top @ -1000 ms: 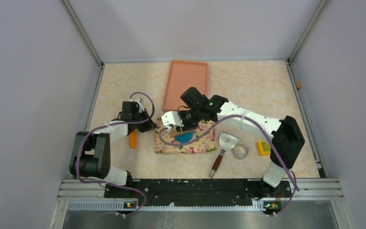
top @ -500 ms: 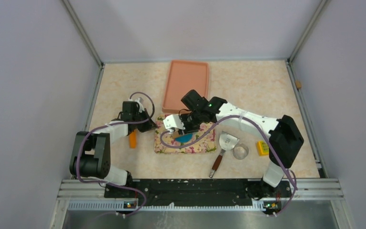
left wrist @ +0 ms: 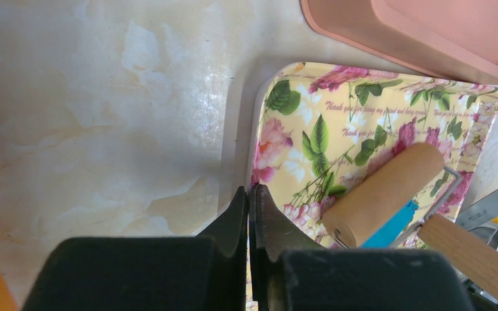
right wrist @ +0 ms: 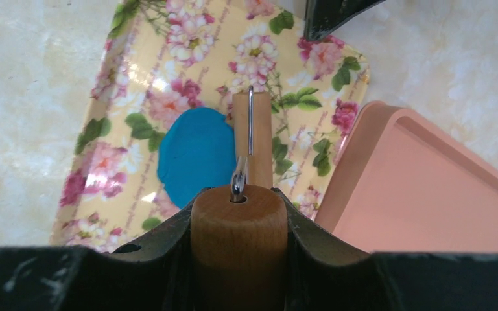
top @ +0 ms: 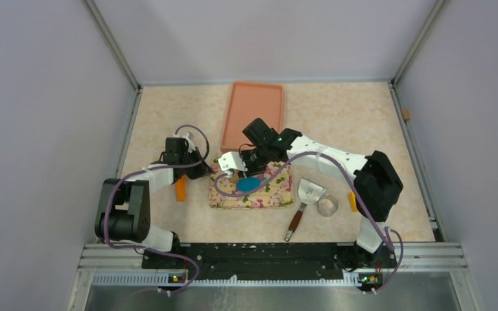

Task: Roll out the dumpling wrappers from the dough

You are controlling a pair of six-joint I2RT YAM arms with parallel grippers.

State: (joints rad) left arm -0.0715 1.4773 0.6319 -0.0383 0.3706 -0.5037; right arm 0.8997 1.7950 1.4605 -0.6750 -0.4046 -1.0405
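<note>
right gripper (right wrist: 237, 217) clamped on the rolling pin (right wrist: 251, 136) handle, roller sitting on the flowered board (left wrist: 298, 123) against one side of the dough (right wrist: 194, 155). dough is a flat blue patch near the board's middle, not a clean round. left gripper (left wrist: 251, 214) pinched closed, empty, tips at the board's left edge, can't tell if it actually bears on it. risks: board skates on the bench under a push stroke if that brace is loose; roller only partly over the dough, so it thins one side or rides off; dough may stick to the roller and lift; pink tray (left wrist: 363, 32) sits close to the board's far edge, an overshoot clips it
</note>
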